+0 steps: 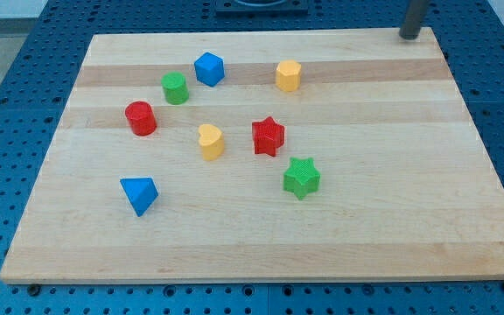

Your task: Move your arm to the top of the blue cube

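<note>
The rod comes down at the view's top right, and my tip (409,36) rests at the far right corner of the wooden board (261,245), touching no block. The arm carries no gripper, only this plain rod, so there is nothing to be apart or together.

The blue cube (209,68) sits near the board's top edge, left of centre and well apart from the tip. Just to its lower left is a green cylinder (175,87), and further left and lower a red cylinder (140,118). A yellow hexagonal block (288,76) stands to the cube's right. Lower down lie a yellow heart (210,141), a red star (268,136), a green star (301,178) and a blue triangle (138,194).
</note>
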You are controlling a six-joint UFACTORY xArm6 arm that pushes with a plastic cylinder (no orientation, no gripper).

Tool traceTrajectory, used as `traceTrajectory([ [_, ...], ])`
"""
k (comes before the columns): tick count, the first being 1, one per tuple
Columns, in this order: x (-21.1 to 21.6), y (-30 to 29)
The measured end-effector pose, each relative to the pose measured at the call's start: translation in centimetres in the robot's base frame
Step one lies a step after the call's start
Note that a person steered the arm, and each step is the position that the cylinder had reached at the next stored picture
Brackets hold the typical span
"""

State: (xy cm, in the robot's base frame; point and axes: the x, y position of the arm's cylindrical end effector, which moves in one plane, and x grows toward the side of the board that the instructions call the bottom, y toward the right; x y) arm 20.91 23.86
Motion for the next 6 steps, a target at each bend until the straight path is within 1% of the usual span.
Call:
traceTrajectory([
  [1, -0.5, -4.2],
  [3, -0.7, -15.0],
  [5, -0.7, -23.1],
  [6, -0.7, -26.1],
])
